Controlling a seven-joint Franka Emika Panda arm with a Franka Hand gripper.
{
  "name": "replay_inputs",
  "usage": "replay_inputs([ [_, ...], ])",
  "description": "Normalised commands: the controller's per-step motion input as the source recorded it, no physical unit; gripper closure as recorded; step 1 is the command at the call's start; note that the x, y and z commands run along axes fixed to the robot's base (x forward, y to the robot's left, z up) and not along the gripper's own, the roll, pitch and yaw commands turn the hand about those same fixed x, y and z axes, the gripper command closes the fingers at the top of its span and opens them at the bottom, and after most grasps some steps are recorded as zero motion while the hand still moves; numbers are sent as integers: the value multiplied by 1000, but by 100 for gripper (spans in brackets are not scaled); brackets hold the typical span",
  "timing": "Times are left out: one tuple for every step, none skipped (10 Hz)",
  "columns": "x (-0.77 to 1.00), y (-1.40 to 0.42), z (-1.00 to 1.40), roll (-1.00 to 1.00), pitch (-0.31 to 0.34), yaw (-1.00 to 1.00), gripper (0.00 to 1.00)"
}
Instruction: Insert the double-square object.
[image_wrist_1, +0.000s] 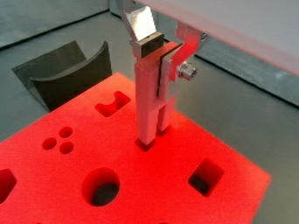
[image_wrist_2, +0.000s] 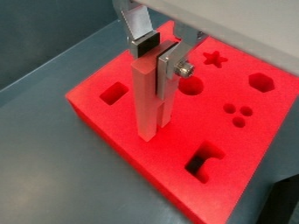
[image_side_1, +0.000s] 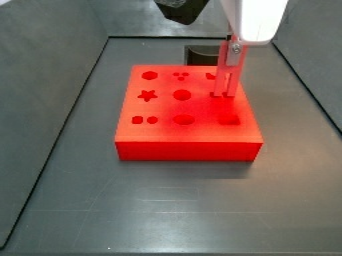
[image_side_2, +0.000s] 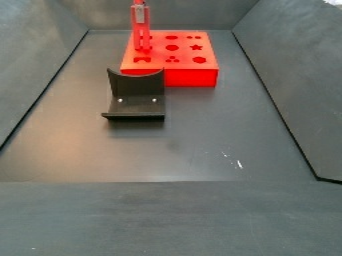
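The double-square object (image_wrist_1: 152, 96) is a slim red peg, held upright; it also shows in the other wrist view (image_wrist_2: 152, 96) and in both side views (image_side_1: 229, 78) (image_side_2: 138, 22). My gripper (image_wrist_1: 156, 54) (image_wrist_2: 156, 52) is shut on its upper end, silver fingers (image_wrist_1: 140, 26) on either side. The peg's lower end meets the top of the big red block (image_wrist_1: 70, 179) (image_wrist_2: 122, 131) (image_side_1: 187, 142) (image_side_2: 181, 72). The hole beneath it is hidden, and I cannot tell how deep the peg sits. The gripper hangs over the block (image_side_1: 234, 45).
The block's top has several shaped holes: a square (image_wrist_1: 205, 175), a round one (image_wrist_1: 101, 186), three small dots (image_wrist_1: 59, 138), a star (image_wrist_2: 212, 59). A dark grey curved stand (image_wrist_1: 59, 74) (image_side_2: 134, 95) sits on the floor beside the block. Dark walls ring the floor.
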Motion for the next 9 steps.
replay_inputs([
  [-151, -83, 0, 111, 19, 0, 100],
  [-60, -163, 0, 69, 0, 0, 100],
  [20, -234, -46, 73, 0, 0, 100],
  [94, -180, -120, 86, 0, 6, 100],
  [26, -60, -177, 93, 0, 9, 100],
  [0, 0, -237, 113, 0, 0, 100],
  [0, 83, -197, 60, 0, 0, 100],
  [71, 274, -137, 0, 0, 83, 100],
  [220, 303, -129, 0, 4, 231, 100],
])
